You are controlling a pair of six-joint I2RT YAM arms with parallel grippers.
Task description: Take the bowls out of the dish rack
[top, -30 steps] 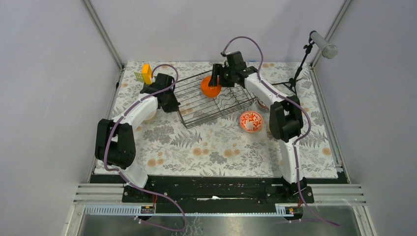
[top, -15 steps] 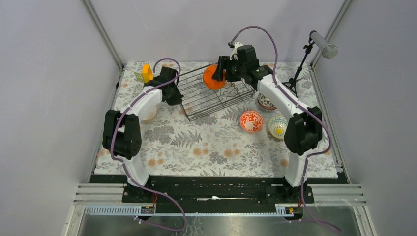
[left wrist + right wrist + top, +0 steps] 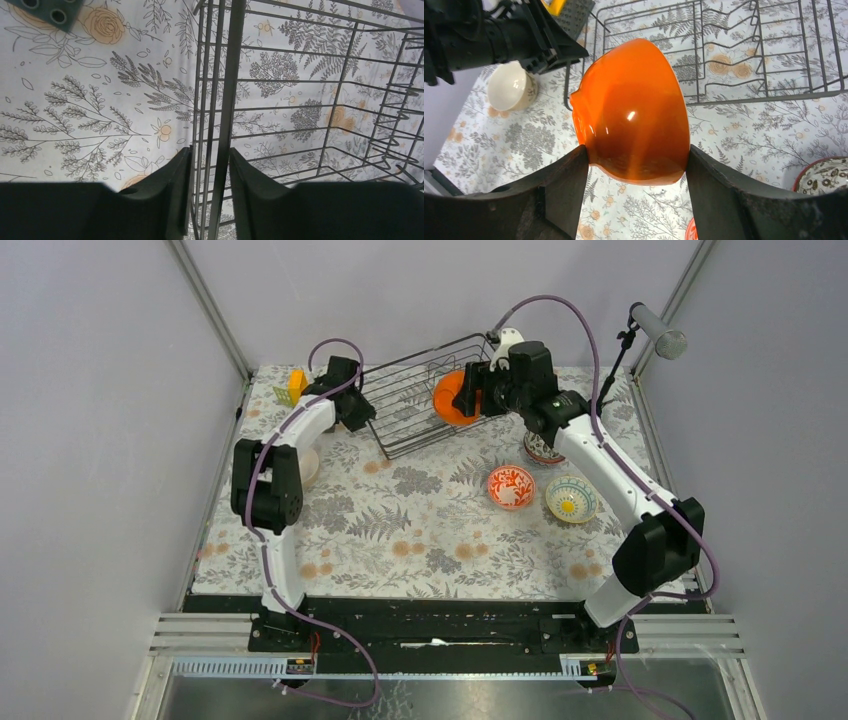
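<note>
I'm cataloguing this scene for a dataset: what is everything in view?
dish rack: one, dark wire, far middle
orange bowl: one, orange, held at the rack's right end
red-patterned bowl: one, red and white, right of centre
yellow-centred bowl: one, pale, right of the red one
dark-patterned bowl: one, partly under the right arm
cream bowl: one, cream, beside the left arm
yellow block: one, far left corner
microphone: one, grey, far right
tablecloth: one, floral
left gripper: astride the rack's rim
right gripper: shut on the orange bowl

The right fingers (image 3: 569,185) carry the orange bowl (image 3: 447,402) further toward the upper right of the top view. The dish rack (image 3: 410,410) slides and tips upward too. The left fingers (image 3: 175,175) loosen around its rim wire.
</note>
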